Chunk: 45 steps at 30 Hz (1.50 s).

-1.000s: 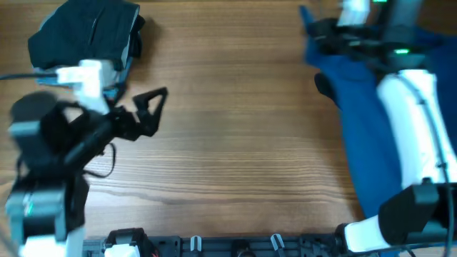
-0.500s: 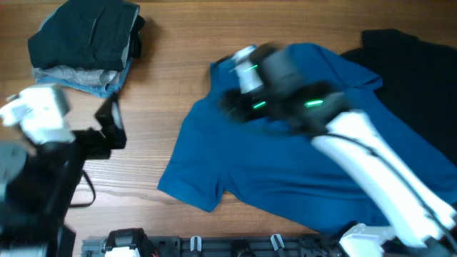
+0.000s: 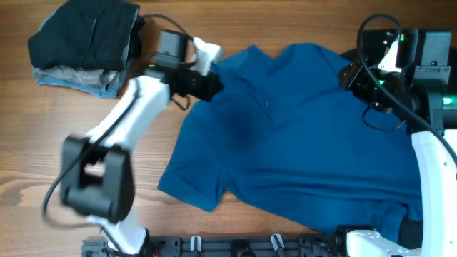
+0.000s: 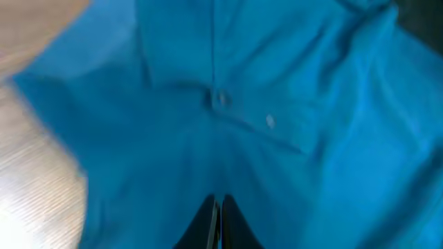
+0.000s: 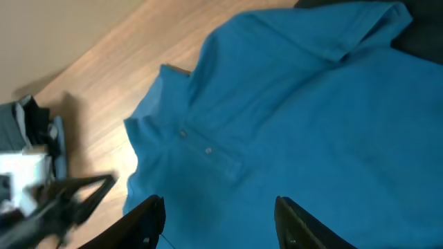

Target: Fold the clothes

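Left gripper [image 3: 208,84], fingers together by the collar [image 3: 239,61] of the polo shirt [image 3: 300,143] spread from the table's [image 3: 235,28] middle to its right edge, may hold little or no fabric, so pulling could slip or bunch it.

The polo shirt [image 3: 300,135], bunched at the right edge of the table [image 3: 235,28] a second ago, is now lying spread across its middle (collar away from the arm bases). The left gripper [image 3: 211,84] is now moving fast above the shirt near the collar, jaws together, while the right gripper [image 5: 220,214] is pulling back rightward, fingers apart.
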Tool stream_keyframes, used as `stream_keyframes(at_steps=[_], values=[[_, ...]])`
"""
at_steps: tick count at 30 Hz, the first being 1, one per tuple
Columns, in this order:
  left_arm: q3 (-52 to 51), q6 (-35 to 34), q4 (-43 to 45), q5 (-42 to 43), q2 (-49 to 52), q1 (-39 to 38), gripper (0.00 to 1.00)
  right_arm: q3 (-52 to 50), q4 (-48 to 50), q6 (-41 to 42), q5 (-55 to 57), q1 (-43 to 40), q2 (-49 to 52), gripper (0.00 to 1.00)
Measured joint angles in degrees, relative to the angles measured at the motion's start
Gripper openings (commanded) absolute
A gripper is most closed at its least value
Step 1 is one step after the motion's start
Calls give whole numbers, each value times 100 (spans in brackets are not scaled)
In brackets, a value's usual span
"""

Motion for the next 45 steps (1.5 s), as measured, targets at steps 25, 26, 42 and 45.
stream_keyframes(at_steps=[25,26,42,45], values=[[7,-881,-584,-935,-46,1539,15,-17,1567,-977,638,-977,2170,16],[7,-844,-490,-898,-240,1305,14,-15,1788,-1117,503,-999,2389,5],[15,-774,-358,-1032,280,153,23,-33,4061,-1309,761,-3088,4216,95],[15,-793,-367,-1029,280,153,26,-39,4680,-1812,1233,-3130,4511,96]])
